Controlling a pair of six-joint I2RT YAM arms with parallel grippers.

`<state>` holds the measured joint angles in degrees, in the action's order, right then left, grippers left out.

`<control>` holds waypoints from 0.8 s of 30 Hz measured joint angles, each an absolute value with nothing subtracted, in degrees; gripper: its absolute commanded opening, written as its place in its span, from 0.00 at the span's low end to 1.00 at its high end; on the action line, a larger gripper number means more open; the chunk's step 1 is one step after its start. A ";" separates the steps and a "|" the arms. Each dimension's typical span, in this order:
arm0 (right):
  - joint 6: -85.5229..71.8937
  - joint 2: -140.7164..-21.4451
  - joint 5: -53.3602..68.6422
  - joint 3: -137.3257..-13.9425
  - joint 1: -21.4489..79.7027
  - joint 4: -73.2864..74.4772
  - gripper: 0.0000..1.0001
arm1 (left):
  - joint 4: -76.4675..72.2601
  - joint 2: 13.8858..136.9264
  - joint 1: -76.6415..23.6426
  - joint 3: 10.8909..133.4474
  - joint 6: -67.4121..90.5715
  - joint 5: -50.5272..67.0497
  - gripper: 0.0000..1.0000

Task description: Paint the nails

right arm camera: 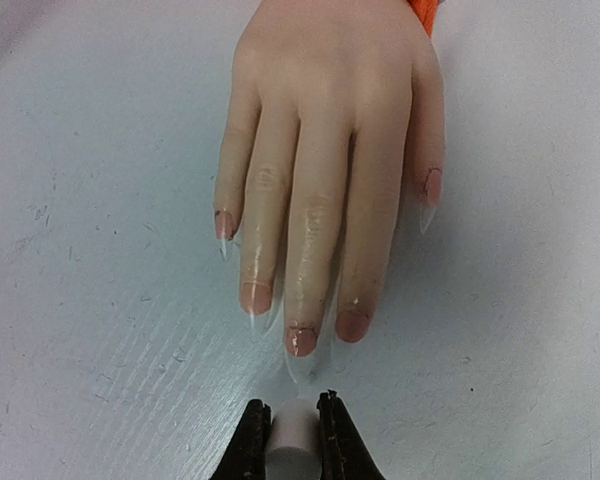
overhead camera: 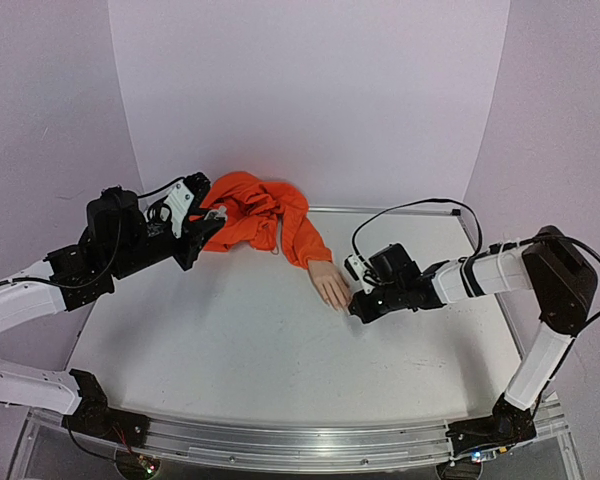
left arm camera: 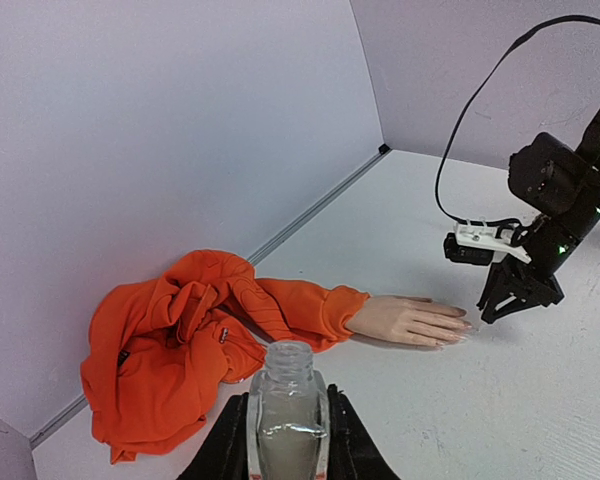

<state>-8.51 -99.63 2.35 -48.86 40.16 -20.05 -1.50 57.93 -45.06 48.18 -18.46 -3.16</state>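
Nails (right arm camera: 300, 338) are facing the right gripper (right arm camera: 293, 405) pinching a white stub (right arm camera: 295, 440), the left gripper (left arm camera: 288, 402) clamping a bottle (left arm camera: 288, 380) near the far-left worktop (overhead camera: 240, 340) corner.

The mannequin hand (overhead camera: 330, 287) lies flat near the middle of the table (overhead camera: 230, 340), its sleeve (overhead camera: 265, 215) bunched behind and to the left by the back wall. The right gripper (right arm camera: 294, 412), a small cylinder (right arm camera: 294, 442) between its fingers, sits just before the nails (right arm camera: 300, 340). The left gripper (left arm camera: 287, 410), beside the sleeve, has an upright bottle (left arm camera: 286, 385) between its fingers.
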 measured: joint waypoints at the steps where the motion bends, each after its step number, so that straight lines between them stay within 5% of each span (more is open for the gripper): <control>1: -8.58 -99.18 2.33 -48.86 40.16 -19.97 0.00 | -1.50 57.93 -45.06 48.18 -18.46 -3.14 0.00; 24: -7.88 -99.18 1.80 -52.03 40.16 -20.56 0.00 | -1.50 57.93 -45.04 48.18 -18.48 -3.16 0.00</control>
